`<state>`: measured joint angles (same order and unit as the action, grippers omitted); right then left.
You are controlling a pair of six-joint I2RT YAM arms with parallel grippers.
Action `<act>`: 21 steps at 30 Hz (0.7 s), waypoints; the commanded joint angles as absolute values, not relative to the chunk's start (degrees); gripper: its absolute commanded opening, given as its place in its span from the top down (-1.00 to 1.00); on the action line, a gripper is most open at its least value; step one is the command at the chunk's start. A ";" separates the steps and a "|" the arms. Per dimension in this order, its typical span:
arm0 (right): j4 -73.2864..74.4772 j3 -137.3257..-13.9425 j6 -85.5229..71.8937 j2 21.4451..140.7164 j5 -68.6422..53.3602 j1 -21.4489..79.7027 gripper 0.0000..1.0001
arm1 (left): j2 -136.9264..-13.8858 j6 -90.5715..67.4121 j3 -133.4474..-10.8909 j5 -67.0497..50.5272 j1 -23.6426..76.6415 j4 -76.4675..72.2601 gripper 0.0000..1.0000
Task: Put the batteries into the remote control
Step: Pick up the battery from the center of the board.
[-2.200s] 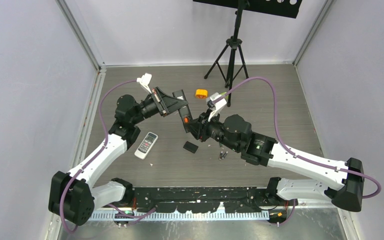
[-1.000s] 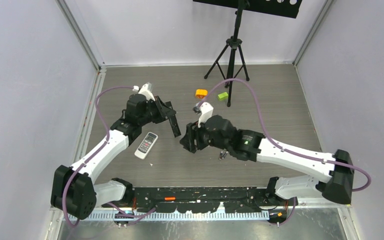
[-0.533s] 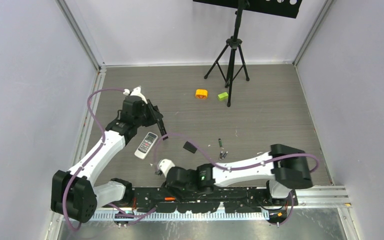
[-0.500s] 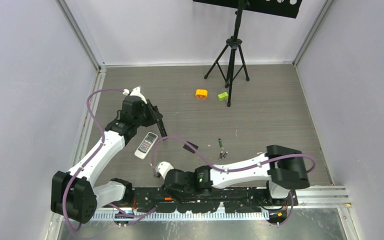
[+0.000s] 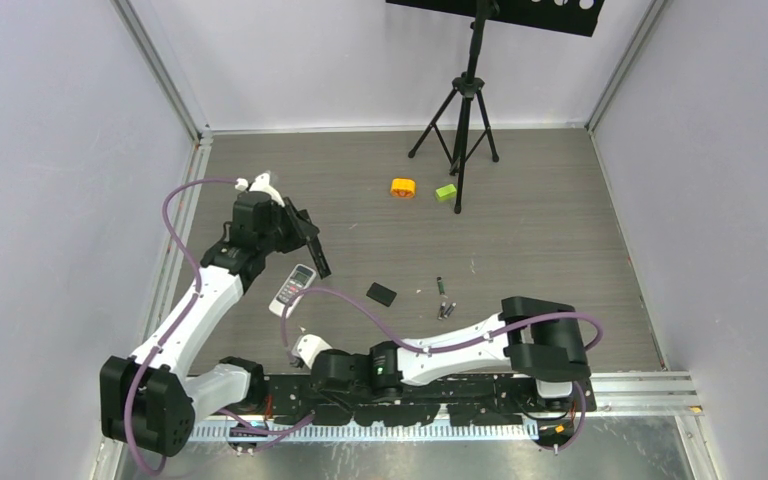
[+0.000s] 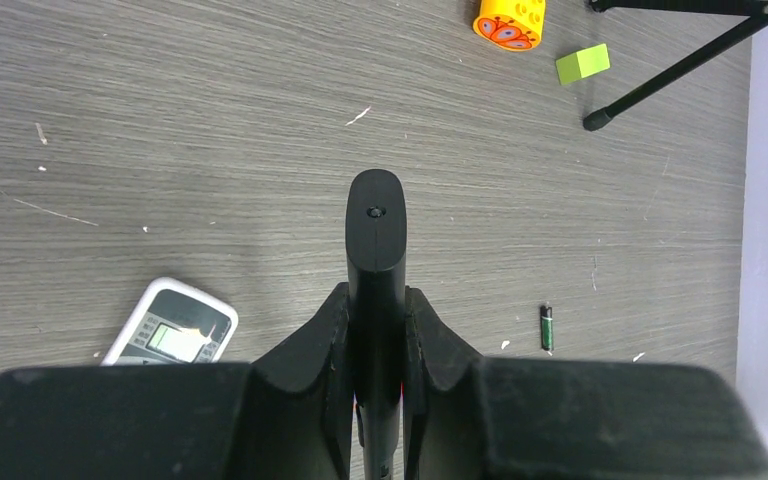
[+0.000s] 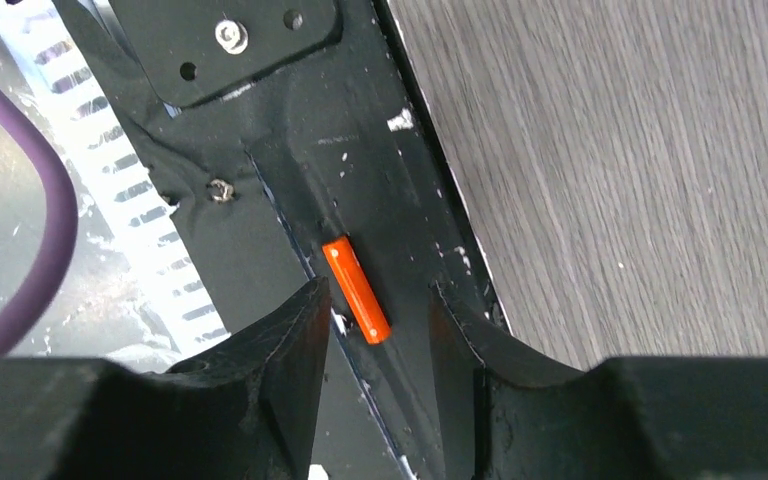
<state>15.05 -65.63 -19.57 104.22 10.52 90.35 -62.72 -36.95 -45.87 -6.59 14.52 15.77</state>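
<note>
My left gripper is shut on a black remote and holds it above the table; in the left wrist view the remote sticks out forward between the jaws of my left gripper. My right gripper is low over the black base rail at the near edge. In the right wrist view it is open around an orange battery that lies on the rail, not gripped. A dark green battery and two dark grey batteries lie on the table.
A white remote lies under the left gripper's side. A black battery cover lies mid-table. An orange round block and a lime green block sit by a tripod at the back.
My right arm has swung from mid-table down and left to the near rail, over the orange battery. My left arm has drawn the black remote back to the left.
</note>
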 commanded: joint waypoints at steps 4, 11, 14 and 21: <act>15.45 -69.34 -18.01 106.26 12.89 91.97 0.10 | -60.74 -36.56 -45.62 -9.32 12.40 14.48 1.00; 20.26 -71.70 -16.66 107.78 13.49 92.92 0.07 | -60.37 -37.04 -44.90 -11.22 11.58 14.12 1.00; 21.85 -72.74 -16.35 109.34 14.02 93.28 0.14 | -60.20 -37.44 -44.56 -11.83 11.36 13.61 1.00; 24.13 -74.88 -17.01 112.08 15.06 93.25 0.34 | -59.57 -37.62 -44.56 -12.84 11.08 13.62 1.00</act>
<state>21.74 -72.58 -17.23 110.78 13.28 92.95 -61.63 -37.28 -44.53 -11.18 11.57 15.73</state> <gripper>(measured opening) 0.333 0.176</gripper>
